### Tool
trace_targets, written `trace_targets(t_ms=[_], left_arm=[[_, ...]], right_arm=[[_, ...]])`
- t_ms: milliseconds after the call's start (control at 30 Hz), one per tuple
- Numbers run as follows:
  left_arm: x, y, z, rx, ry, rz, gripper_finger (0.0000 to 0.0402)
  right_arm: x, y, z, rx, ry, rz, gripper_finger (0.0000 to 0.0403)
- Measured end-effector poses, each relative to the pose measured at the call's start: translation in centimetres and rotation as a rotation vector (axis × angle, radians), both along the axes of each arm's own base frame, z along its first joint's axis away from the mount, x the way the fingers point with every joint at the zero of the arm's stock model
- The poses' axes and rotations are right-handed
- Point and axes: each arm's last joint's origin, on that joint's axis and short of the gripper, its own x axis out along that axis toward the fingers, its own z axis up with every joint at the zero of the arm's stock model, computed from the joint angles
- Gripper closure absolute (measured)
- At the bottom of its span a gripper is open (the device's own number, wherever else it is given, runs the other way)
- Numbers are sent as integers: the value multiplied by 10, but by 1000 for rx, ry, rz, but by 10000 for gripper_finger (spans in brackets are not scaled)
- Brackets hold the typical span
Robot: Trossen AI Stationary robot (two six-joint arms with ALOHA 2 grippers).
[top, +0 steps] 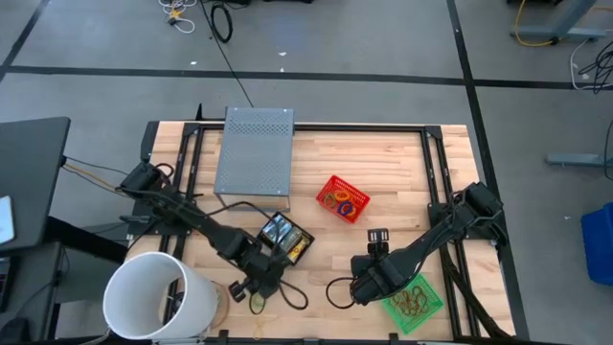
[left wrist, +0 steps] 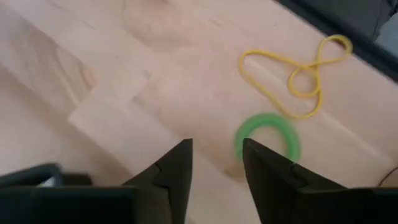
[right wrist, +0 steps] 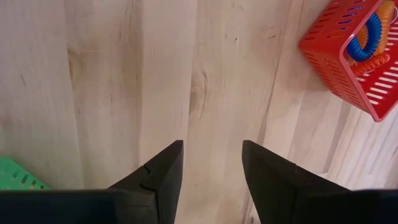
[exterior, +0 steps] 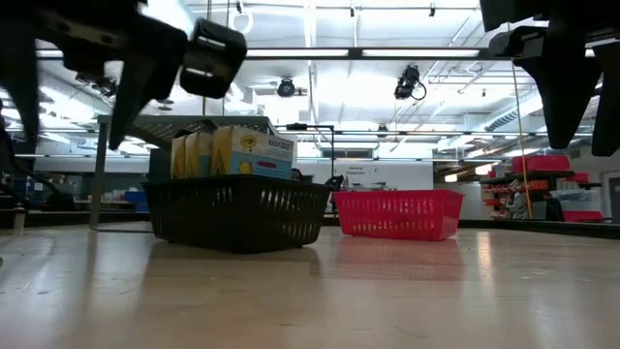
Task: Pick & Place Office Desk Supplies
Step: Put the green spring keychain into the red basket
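Observation:
My left gripper (left wrist: 217,146) is open and hovers over bare wood near the table's near edge (top: 260,287). A green rubber-band loop (left wrist: 268,132) lies flat beside one fingertip, which partly hides it. A yellow band (left wrist: 298,73) lies twisted just beyond it. My right gripper (right wrist: 212,146) is open above bare wood (top: 361,285), between the green basket (top: 414,302) of brown bands and the red basket (top: 343,199) of blue and orange bands. Yellow-and-blue boxes (exterior: 232,153) stand upright in the black basket (top: 285,237).
A large white bucket (top: 158,297) stands at the near left corner, close to my left arm. A grey perforated metal box (top: 254,153) sits at the far edge. Bare wood lies between the two grippers and right of the red basket (right wrist: 351,53).

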Motion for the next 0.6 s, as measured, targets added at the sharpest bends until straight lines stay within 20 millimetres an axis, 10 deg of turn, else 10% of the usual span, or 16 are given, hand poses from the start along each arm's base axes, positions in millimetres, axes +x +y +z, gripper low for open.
trace_targets(t_ms=[600], left_arm=[[1, -22, -53, -6, 152, -5, 225]], right_arm=[[-1, 1, 0, 1, -1, -1, 231]])
